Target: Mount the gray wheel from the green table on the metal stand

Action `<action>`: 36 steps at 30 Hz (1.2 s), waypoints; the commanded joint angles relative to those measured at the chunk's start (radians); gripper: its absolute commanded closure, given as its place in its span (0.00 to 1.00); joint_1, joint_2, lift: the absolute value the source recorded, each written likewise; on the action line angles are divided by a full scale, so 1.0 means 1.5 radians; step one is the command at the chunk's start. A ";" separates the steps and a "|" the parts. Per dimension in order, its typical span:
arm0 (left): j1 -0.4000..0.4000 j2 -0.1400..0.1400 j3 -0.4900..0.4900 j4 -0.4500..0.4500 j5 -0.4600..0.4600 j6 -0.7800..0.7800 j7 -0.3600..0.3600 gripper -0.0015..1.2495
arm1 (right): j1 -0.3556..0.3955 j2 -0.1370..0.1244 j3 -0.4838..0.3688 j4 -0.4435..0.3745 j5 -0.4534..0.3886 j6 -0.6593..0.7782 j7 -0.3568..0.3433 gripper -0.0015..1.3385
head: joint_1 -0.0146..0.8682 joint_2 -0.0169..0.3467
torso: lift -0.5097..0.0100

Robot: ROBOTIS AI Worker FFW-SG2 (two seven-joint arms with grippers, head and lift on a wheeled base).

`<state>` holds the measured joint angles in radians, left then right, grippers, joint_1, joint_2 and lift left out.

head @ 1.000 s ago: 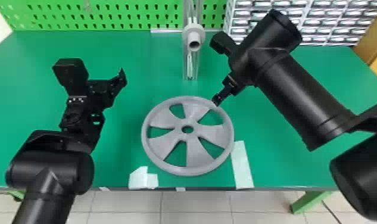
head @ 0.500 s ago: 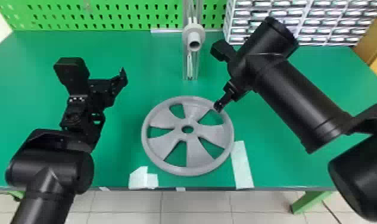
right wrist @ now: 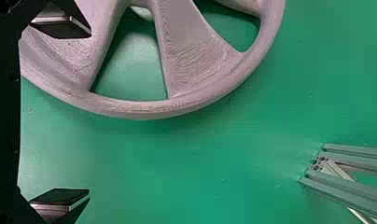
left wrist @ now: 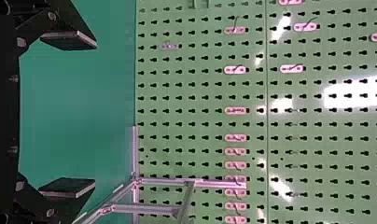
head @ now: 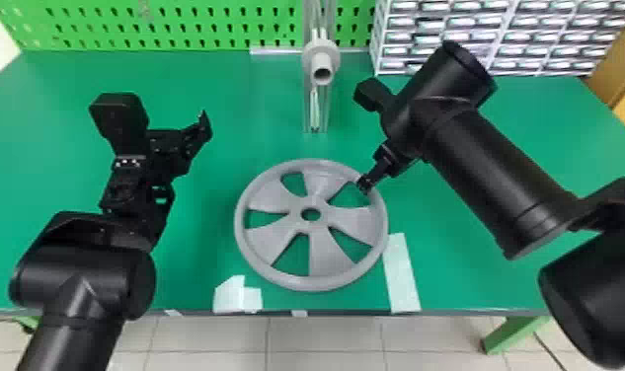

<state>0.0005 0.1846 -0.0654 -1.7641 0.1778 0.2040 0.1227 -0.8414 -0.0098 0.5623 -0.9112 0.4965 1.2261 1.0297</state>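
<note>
Tiled floor (head: 326, 340) nearest, green leg (head: 513, 331) at right. Then the green table (head: 464, 266). White patch (head: 237, 296) by the near edge, left of center; longer white strip (head: 401, 276) to its right, just beside the wheel's right near side.

Wheel (head: 271, 197) lies flat on the table, near-middle, hub hole up, green showing between the spokes. Not mounted.

Left gripper (head: 177, 145) is above the table's left part, well apart from the wheel. Fingers apart, nothing between them per left wrist view.

Right gripper (head: 364, 184) is at the wheel's far right rim, pointing down. Fingers apart: in right wrist view, one finger (right wrist: 67, 25) overlaps the wheel, the other (right wrist: 60, 198) is over green table outside the rim. Can't tell if either touches.

Stand (head: 316, 106) is upright beyond the wheel, middle, with a gray round mount (head: 321, 54) facing near; no wheel on it.

Far edge: green pegboard (head: 177, 29) left to middle, drawer rack (head: 493, 37) at right.
</note>
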 commanded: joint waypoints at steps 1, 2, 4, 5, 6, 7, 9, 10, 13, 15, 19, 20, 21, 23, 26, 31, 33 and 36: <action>-0.002 0.001 -0.002 0.000 0.000 0.000 0.000 0.19 | -0.002 0.006 -0.005 0.017 -0.003 -0.011 -0.012 0.08 | 1.00 0.19 | 0.79; -0.002 0.001 -0.002 0.000 0.000 0.000 0.000 0.19 | -0.003 0.007 -0.005 0.020 -0.008 -0.011 -0.019 0.08 | 1.00 0.19 | 0.79; -0.003 0.001 -0.002 0.000 0.000 0.000 0.000 0.19 | -0.005 0.007 -0.009 0.030 -0.020 -0.016 -0.035 0.08 | 1.00 0.19 | 0.79; -0.003 0.001 -0.002 0.000 0.000 0.000 0.000 0.19 | -0.006 0.007 -0.010 0.034 -0.023 -0.018 -0.037 0.08 | 1.00 0.19 | 0.79; -0.003 0.001 -0.002 0.000 0.000 0.000 0.000 0.19 | -0.007 0.007 -0.011 0.039 -0.024 -0.019 -0.041 0.08 | 1.00 0.19 | 0.79; -0.003 0.001 -0.002 0.000 0.000 0.000 0.000 0.19 | -0.007 0.007 -0.012 0.042 -0.027 -0.021 -0.046 0.08 | 1.00 0.19 | 0.79; -0.003 0.001 -0.002 0.000 0.001 0.000 0.000 0.19 | -0.010 0.007 -0.012 0.047 -0.036 -0.023 -0.060 0.08 | 1.00 0.19 | 0.79; -0.003 0.001 -0.002 0.000 0.001 0.000 0.000 0.19 | -0.011 0.007 -0.015 0.052 -0.042 -0.025 -0.068 0.08 | 1.00 0.19 | 0.79; -0.004 0.002 -0.003 0.000 0.000 0.000 0.000 0.19 | -0.016 0.007 -0.014 0.064 -0.055 -0.031 -0.086 0.08 | 1.00 0.19 | 0.79; -0.004 0.002 -0.003 0.000 0.000 0.000 0.000 0.19 | -0.019 0.007 -0.013 0.072 -0.065 -0.034 -0.097 0.08 | 1.00 0.19 | 0.79; -0.005 0.002 -0.004 0.001 0.000 0.000 0.000 0.19 | -0.025 0.007 -0.013 0.091 -0.092 -0.046 -0.124 0.08 | 1.00 0.19 | 0.79; -0.004 0.002 -0.004 0.000 0.000 0.000 0.000 0.19 | -0.025 0.007 -0.013 0.092 -0.099 -0.048 -0.131 0.08 | 1.00 0.19 | 0.79; -0.005 0.002 -0.004 0.000 0.000 0.000 0.000 0.19 | -0.026 0.007 -0.014 0.093 -0.107 -0.050 -0.138 0.08 | 1.00 0.19 | 0.79; -0.005 0.002 -0.004 0.000 0.000 0.000 0.000 0.19 | -0.027 0.007 -0.014 0.095 -0.121 -0.056 -0.152 0.08 | 1.00 0.19 | 0.79; -0.005 0.002 -0.004 0.000 0.000 0.000 0.000 0.19 | -0.027 0.007 -0.015 0.096 -0.144 -0.062 -0.170 0.08 | 1.00 0.19 | 0.79; -0.005 0.003 -0.004 0.000 0.001 0.000 0.000 0.19 | -0.028 0.007 -0.014 0.102 -0.170 -0.068 -0.188 0.08 | 1.00 0.19 | 0.79; -0.005 0.003 -0.004 0.000 0.000 0.000 0.000 0.19 | -0.028 0.007 -0.009 0.104 -0.179 -0.069 -0.194 0.08 | 1.00 0.19 | 0.79; -0.006 0.003 -0.004 0.000 0.000 0.000 0.000 0.19 | -0.029 0.007 0.000 0.108 -0.193 -0.071 -0.202 0.08 | 1.00 0.19 | 0.79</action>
<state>-0.0078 0.1885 -0.0721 -1.7636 0.1785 0.2040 0.1227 -0.8837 0.0000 0.5479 -0.7561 0.2331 1.1241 0.7349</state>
